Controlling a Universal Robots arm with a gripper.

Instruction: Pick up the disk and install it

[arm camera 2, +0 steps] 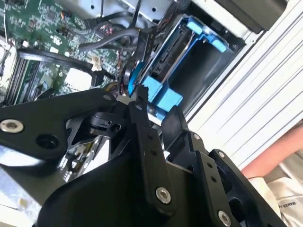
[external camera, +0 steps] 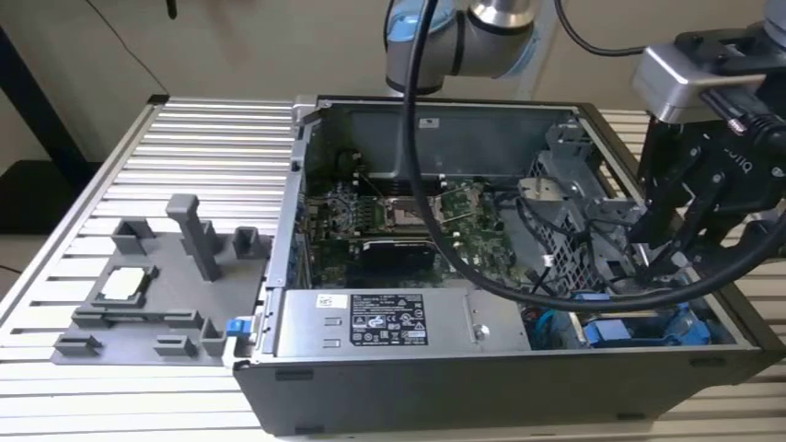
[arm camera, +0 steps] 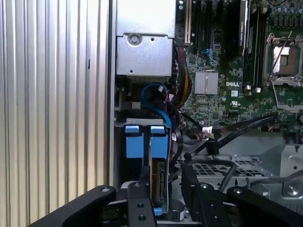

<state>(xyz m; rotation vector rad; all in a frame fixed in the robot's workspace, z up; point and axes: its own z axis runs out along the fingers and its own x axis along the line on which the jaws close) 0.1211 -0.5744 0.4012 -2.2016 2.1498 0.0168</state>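
Note:
The disk (arm camera: 159, 176) stands on edge in its bright blue carrier frame, partly down in the drive bay at the corner of the open computer case (external camera: 491, 387). My gripper (arm camera: 161, 191) reaches into that corner from above. Its black fingers (arm camera 2: 140, 101) sit on either side of the disk's blue frame (arm camera 2: 163, 97) and are part open. In the exterior view the gripper (external camera: 651, 262) hangs over the case's right end, just above the blue frames (external camera: 639, 330).
A second blue-framed drive (arm camera: 134, 142) sits beside the disk in the bay. Black cables (external camera: 553, 295) loop past the gripper. A grey metal box with a sticker (external camera: 381, 322), the motherboard (external camera: 406, 221) and a grey fixture (external camera: 160, 276) on the ribbed table (external camera: 123, 138) are nearby. A person's arm (arm camera 2: 270, 161) is close.

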